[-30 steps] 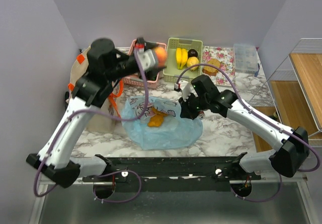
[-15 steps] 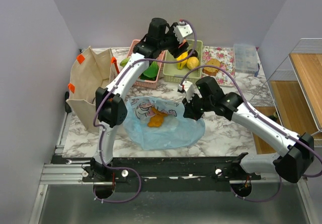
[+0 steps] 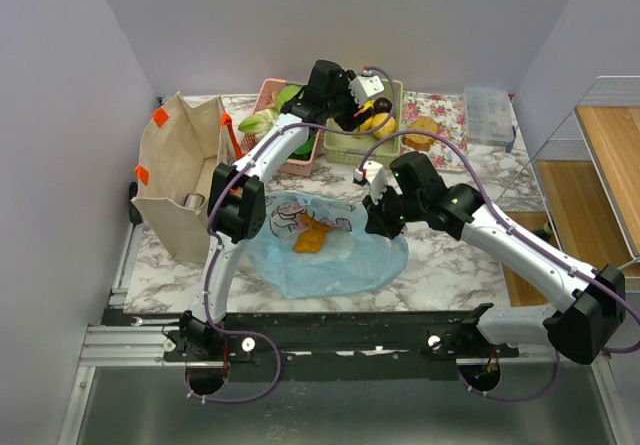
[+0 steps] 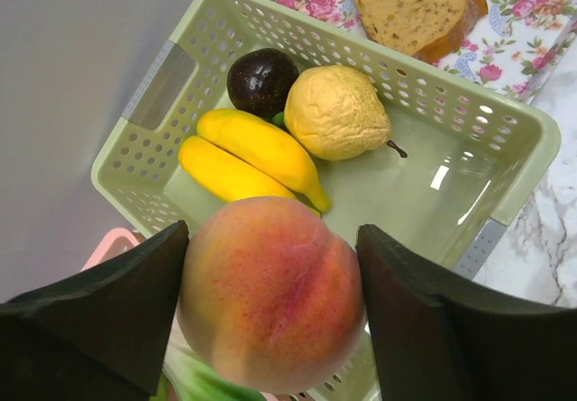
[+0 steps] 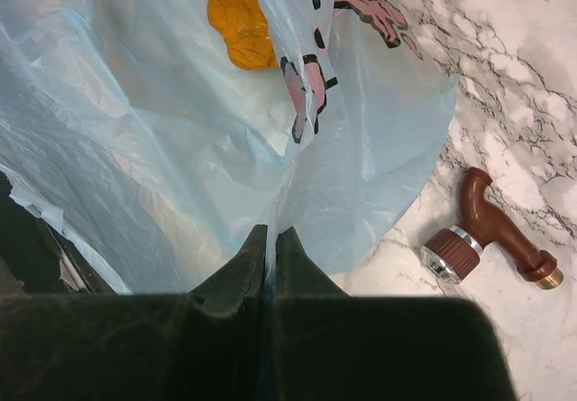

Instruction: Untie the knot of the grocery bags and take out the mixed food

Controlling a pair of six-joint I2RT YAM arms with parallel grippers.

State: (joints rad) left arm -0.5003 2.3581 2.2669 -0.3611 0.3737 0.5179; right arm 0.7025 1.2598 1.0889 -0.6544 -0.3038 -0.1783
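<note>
Peach in left gripper, clamped between widely spread fingers; hung over green basket at twelve o'clock of the table, above bananas. Pinched a fold of blue bag in right gripper, closed tight, toward six o'clock. Saw no knot anywhere; judged it undone from the slack, open bag. Judged the work well along: one fruit out, greens in pink basket at eleven o'clock. Left inside: one orange piece. Noted bread at one o'clock, tote at nine, brown tap-like part just beside bag. Found nothing blocking the drop.
</note>
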